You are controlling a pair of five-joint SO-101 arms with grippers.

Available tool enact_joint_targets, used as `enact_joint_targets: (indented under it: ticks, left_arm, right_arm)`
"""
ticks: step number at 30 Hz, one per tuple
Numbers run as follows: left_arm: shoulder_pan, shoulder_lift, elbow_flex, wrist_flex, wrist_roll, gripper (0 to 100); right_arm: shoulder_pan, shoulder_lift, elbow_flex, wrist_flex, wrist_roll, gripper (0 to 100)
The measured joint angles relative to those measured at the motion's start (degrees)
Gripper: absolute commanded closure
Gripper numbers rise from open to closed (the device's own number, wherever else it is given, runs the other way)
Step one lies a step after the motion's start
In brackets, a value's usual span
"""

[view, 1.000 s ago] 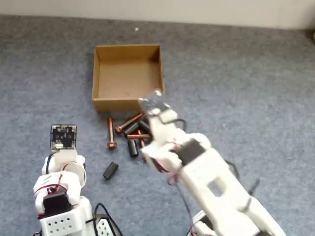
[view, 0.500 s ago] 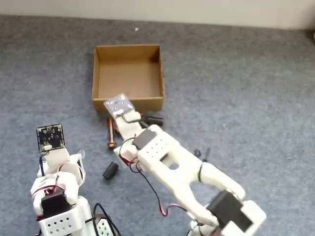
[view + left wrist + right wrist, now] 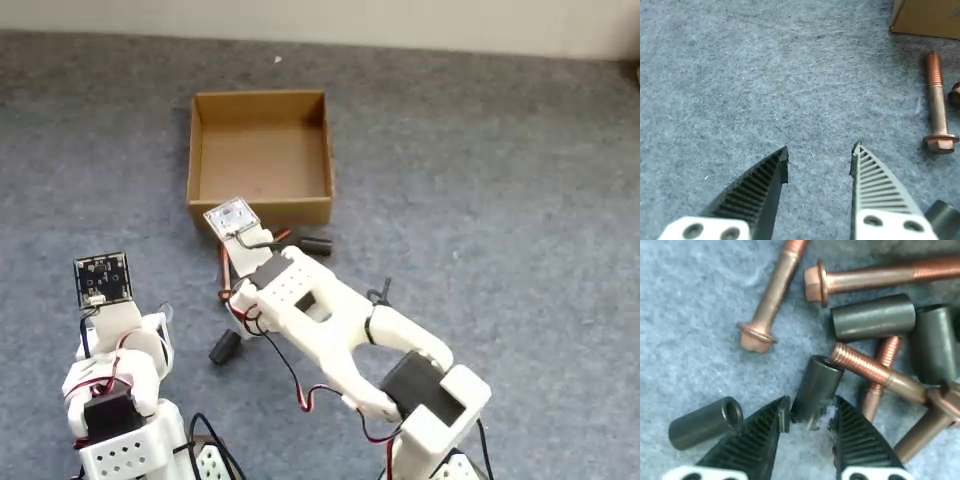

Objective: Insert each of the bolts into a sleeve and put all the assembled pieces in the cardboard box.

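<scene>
Grey carpet point(image 3: 500, 200) lies under everything. My right gripper point(image 3: 809, 422) is partly open, its tips on either side of the near end of a dark sleeve point(image 3: 816, 387), not clamped on it. Copper bolts point(image 3: 771, 300) and more sleeves point(image 3: 873, 316) crowd around it, and one threaded end lies just beside it. From above, my right arm point(image 3: 320, 310) hides most of this pile, which lies just in front of the cardboard box point(image 3: 259, 96); my wrist camera shows it plainly. My left gripper point(image 3: 819, 157) is partly open over bare carpet, holding nothing, with a lone bolt point(image 3: 935, 95) near.
</scene>
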Motion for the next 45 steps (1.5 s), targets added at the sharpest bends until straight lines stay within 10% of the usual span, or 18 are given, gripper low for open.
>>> enact_joint_targets:
  ticks: [14,27,45]
  left_arm:
    - [0.0,0.0,0.4,-0.2,0.0,78]
    - [0.0,0.0,0.4,-0.2,0.0,78]
    - [5.8,0.0,0.4,-0.2,0.0,78]
  right_arm:
    - [1.6,2.2,-4.6,4.1,0.0,99.4]
    - [1.9,-28.0,10.0,10.5,5.9,99.4]
    - [30.2,-55.2,25.6,10.5,6.9,99.4]
